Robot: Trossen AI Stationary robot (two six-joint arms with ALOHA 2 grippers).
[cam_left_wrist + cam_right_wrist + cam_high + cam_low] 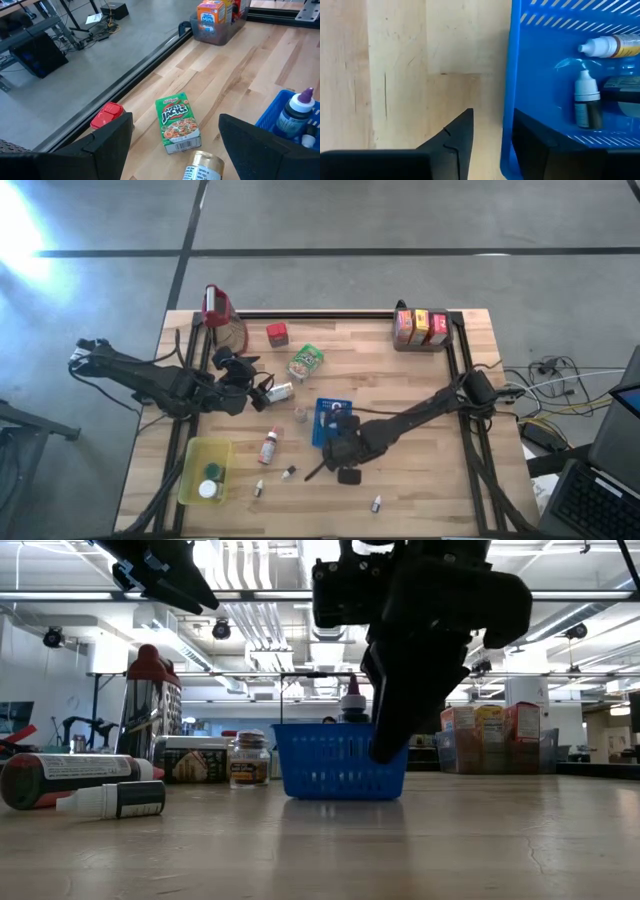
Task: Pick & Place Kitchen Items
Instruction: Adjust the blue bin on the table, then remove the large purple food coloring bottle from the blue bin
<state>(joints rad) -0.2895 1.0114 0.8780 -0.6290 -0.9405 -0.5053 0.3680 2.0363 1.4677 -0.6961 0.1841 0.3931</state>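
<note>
At the near edge of the blue perforated plastic tray (540, 65), the right gripper (492, 135) holds its dark fingers slightly parted astride the tray's wall, two small white-capped bottles (585, 102) lie inside, while the left gripper (175, 145) hovers open-fingered near a green cereal carton (176, 121) on the wooden surface (420, 380).

- The right gripper (492, 137) has its two dark fingers slightly apart, straddling the blue tray's wall (509, 75).
- Two small white-capped bottles (585, 102) lie inside the tray, just beyond one finger.
</note>
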